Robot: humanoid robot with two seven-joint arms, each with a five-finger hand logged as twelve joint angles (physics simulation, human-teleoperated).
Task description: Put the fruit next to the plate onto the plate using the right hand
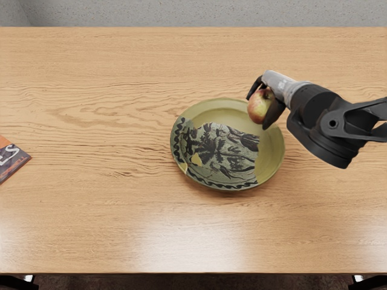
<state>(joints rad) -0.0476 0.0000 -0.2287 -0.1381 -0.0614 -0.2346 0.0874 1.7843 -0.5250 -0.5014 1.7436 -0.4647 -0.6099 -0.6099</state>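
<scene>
Wooden table (121,121) holds 1 green plate (181,130). Right hand (272,99), fingers curled around the fruit (259,104), carries it above the plate's far rim, apparently ready to set it down.

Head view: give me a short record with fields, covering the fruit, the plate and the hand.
table: wooden
plate: green, dark pattern, near the middle
fruit: reddish-green, held over the plate's upper right rim
right hand: closed around the fruit
left arm: out of view
book: corner showing at left edge
</scene>
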